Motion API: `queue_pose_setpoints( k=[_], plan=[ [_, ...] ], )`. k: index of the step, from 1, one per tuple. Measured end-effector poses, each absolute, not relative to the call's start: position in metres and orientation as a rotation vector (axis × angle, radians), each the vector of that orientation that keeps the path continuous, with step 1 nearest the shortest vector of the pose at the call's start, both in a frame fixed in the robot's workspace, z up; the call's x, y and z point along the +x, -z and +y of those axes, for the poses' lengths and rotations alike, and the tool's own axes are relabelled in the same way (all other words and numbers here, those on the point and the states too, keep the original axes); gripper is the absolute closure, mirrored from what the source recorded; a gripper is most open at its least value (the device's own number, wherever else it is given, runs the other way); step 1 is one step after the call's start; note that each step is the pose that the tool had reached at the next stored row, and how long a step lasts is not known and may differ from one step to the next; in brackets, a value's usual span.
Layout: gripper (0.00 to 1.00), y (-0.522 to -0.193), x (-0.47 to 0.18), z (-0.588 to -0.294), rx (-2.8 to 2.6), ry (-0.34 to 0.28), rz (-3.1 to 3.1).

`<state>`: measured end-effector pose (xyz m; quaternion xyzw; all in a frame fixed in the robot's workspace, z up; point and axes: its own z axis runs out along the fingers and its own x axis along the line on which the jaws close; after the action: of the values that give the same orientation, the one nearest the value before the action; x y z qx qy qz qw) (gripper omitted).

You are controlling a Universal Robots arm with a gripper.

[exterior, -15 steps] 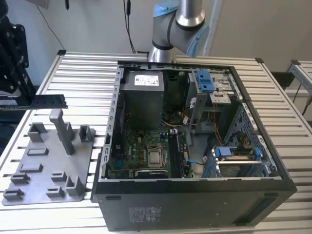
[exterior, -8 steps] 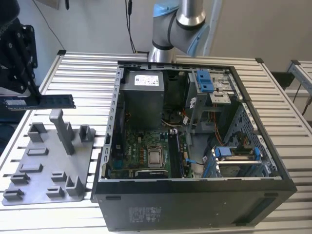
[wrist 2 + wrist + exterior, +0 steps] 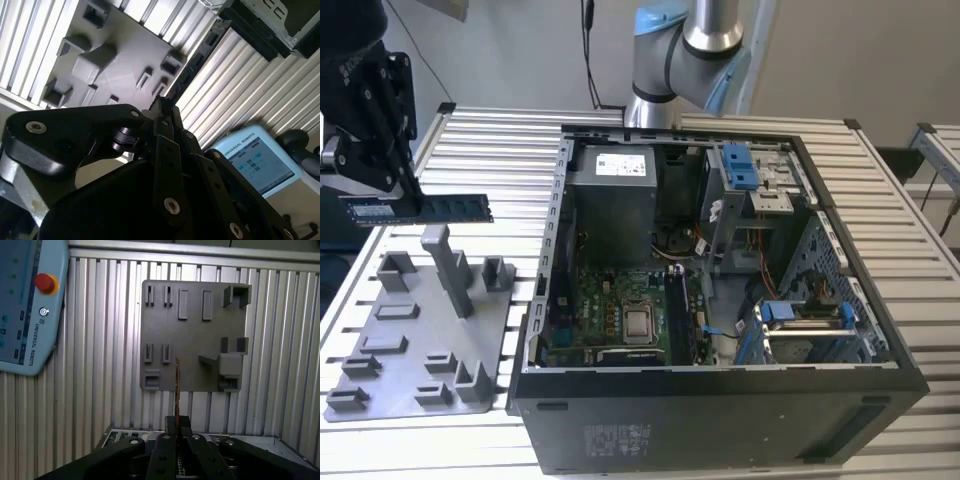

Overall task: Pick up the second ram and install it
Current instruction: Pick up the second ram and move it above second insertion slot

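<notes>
Gripper (image 3: 410,205) jaws are pinching the second ram (image 3: 455,208) nearer its label end, holding it level in air over the grey holder tray (image 3: 410,330), by the table (image 3: 490,135) edge at the exterior view's left. Stick's long axis is pointing twd the open PC case (image 3: 720,300). Mobo is sitting well apart, inside the case. In the first wrist view the stick is showing edge-on btw the jaws.

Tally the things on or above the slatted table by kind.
ram stick, held in the pincer: 1
grey holder tray: 1
open computer case: 1
teach pendant: 1
Total: 4
</notes>
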<state>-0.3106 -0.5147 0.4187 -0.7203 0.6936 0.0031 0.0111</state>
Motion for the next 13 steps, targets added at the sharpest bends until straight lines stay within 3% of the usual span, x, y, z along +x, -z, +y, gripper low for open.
queue_pose_setpoints(
  k=[13],
  plan=[
    [0.86, -0.419, -0.280, -0.515, -2.247, -0.010, 2.164]
  ],
)
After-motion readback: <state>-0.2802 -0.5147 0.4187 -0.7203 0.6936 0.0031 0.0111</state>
